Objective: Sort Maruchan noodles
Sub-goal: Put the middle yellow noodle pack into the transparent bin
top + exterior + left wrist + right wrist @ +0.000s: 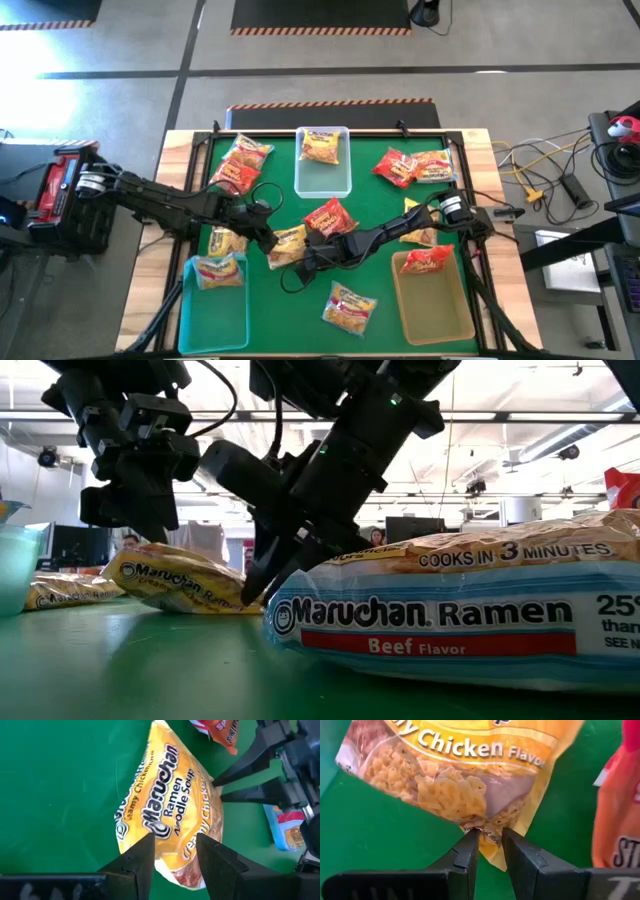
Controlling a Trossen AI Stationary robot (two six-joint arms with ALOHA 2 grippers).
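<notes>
Lay mid-table on the green mat (270, 300): creamy chicken packet (288, 244), yellow. Was pinched at one corner by the right gripper (490, 851), fingers clenched on the crinkled edge. Was straddled at the opposite end by the left gripper (172, 851), fingers parted, grip impossible to tell. Crowded close on the right by a red packet (329, 217). Blocked the low view's near right: beef packet (470, 615). Stood beyond: clear bin (323, 172), far; teal bin (213, 310), near left; tan bin (433, 300), near right.
</notes>
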